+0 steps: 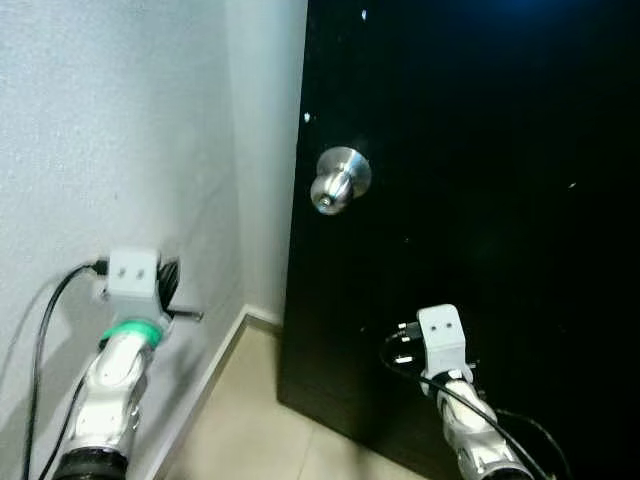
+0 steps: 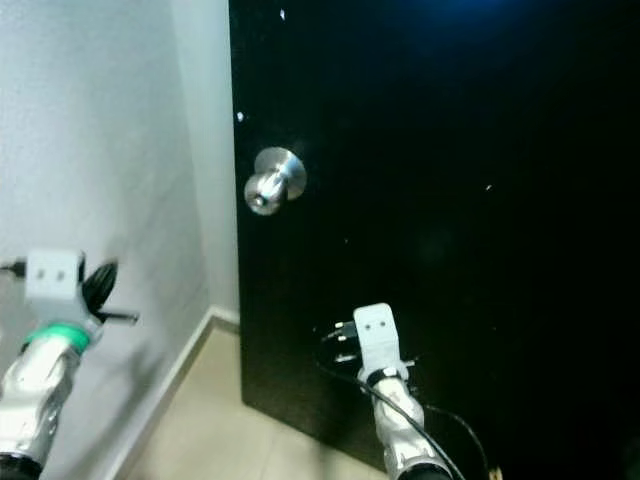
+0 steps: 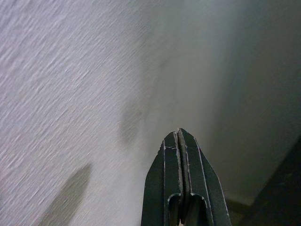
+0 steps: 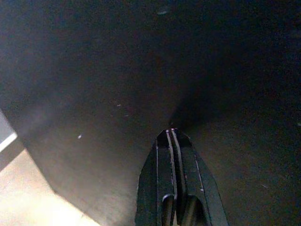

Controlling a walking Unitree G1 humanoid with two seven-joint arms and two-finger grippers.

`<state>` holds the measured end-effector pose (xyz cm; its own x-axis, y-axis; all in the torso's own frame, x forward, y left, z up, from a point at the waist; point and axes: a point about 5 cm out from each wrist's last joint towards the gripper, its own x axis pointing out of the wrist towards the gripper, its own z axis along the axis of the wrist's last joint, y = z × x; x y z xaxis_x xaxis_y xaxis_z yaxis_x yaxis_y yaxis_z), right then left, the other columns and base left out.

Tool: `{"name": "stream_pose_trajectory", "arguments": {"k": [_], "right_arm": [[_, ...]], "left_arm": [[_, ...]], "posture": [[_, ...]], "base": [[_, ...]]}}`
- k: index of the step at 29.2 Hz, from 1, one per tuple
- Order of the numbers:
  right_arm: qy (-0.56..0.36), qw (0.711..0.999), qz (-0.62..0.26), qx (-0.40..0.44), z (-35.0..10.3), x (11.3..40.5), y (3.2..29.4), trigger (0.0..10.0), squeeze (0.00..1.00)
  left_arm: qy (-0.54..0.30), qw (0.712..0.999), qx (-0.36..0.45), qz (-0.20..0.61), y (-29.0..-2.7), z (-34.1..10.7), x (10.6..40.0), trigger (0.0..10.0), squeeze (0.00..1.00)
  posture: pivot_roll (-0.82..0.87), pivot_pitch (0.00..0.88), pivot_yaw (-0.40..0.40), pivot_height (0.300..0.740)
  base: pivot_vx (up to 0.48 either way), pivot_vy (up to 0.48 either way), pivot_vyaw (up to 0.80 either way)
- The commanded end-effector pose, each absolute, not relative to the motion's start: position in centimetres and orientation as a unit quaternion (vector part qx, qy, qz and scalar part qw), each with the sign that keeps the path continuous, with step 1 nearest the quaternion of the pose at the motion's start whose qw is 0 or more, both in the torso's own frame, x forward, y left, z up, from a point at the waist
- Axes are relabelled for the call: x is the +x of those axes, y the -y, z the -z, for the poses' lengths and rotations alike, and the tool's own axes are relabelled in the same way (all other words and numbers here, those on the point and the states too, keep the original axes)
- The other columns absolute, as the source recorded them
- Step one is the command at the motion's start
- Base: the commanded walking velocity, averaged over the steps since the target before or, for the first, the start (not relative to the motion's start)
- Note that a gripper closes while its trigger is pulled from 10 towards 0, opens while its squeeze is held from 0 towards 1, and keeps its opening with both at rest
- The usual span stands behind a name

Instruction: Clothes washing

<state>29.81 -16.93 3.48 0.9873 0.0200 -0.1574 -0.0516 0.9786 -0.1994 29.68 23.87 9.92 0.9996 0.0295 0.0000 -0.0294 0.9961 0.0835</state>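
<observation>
A black door (image 1: 470, 200) stands before me, its round silver knob (image 1: 337, 181) near its left edge. My right gripper (image 4: 172, 133) is shut with nothing in it, tips close to the door's lower face; its white wrist block (image 1: 442, 337) shows below the knob. My left gripper (image 3: 179, 133) is also shut and empty, pointing at the white textured wall (image 3: 70, 84). In the left eye view the left gripper (image 1: 185, 310) sits low beside that wall.
The white wall (image 1: 110, 130) runs along my left and meets the door's edge at a corner. A white baseboard (image 1: 215, 365) lines the beige tile floor (image 1: 250, 430) between wall and door. Black cables trail from both wrists.
</observation>
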Motion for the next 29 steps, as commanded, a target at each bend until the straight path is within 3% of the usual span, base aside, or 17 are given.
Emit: {"name": "stream_pose_trajectory", "arguments": {"k": [1,7,13,22,29], "right_arm": [[-0.084,0.991,-0.001,-0.104,-3.2,29.5,17.9,10.0,0.0],[-0.096,0.989,0.0,-0.113,-2.7,29.2,18.1,10.0,0.0],[-0.127,0.984,0.016,-0.121,-1.1,27.5,19.0,10.0,0.0],[-0.143,0.977,0.043,-0.155,0.6,24.9,20.2,10.0,0.0],[-0.133,0.975,0.058,-0.17,0.4,25.0,20.6,10.0,0.0]], "left_arm": [[-0.008,0.999,0.04,-0.01,-23.6,-9.7,29.9,10.0,0.0],[-0.047,0.996,0.074,0.001,-23.6,-8.8,28.6,10.0,0.0],[-0.128,0.987,0.094,-0.001,-24.1,-4.7,26.1,10.0,0.0],[-0.156,0.984,0.091,-0.009,-24.6,-3.6,25.7,10.0,0.0],[-0.162,0.983,0.09,-0.014,-24.7,-3.4,26.0,10.0,0.0]], "posture": [[0.03,0.018,0.013,0.74],[0.03,0.021,0.013,0.74],[0.03,0.028,0.01,0.74],[0.01,0.034,0.018,0.74],[0.02,0.034,0.018,0.74]], "base": [[0.0,0.0,-0.8],[0.0,0.0,-0.8],[0.0,0.0,-0.8],[0.0,0.0,-0.8],[0.0,0.0,-0.8]]}}
